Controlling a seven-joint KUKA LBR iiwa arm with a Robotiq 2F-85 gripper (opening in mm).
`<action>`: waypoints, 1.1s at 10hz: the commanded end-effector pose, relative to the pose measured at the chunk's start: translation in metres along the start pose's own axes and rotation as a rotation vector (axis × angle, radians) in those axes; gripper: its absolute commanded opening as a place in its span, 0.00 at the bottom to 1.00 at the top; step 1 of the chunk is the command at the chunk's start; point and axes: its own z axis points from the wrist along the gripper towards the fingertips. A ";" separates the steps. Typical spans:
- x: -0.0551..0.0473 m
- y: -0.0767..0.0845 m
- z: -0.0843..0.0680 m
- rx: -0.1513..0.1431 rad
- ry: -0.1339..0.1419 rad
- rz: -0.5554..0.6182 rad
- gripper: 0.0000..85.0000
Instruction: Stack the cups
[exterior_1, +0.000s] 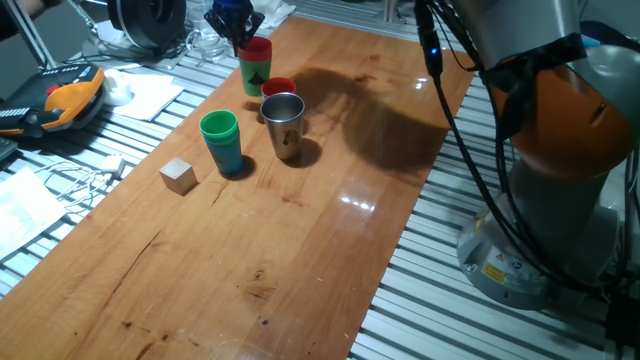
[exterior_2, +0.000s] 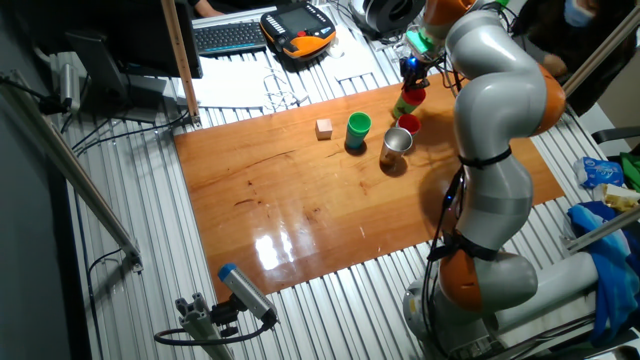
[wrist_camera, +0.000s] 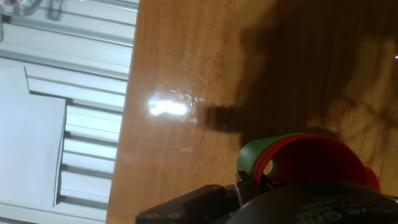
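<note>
On the wooden table, nearest in one fixed view, a small wooden cube sits alone. Just beyond it stands a green cup nested in a blue one, and beside that the shiny steel cup, upright. Touching or just behind the steel cup is a lone red cup. Farthest back, a red cup set in a green cup is near the table's far edge, right at the gripper. The hand view shows the red rim pressed close against the fingers; whether they are clamped on it cannot be told.
</note>
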 end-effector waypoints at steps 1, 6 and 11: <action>0.000 0.000 0.000 0.001 0.020 0.016 0.00; 0.008 -0.011 -0.035 -0.053 0.008 0.224 0.00; 0.012 -0.025 -0.051 -0.055 0.049 0.244 0.00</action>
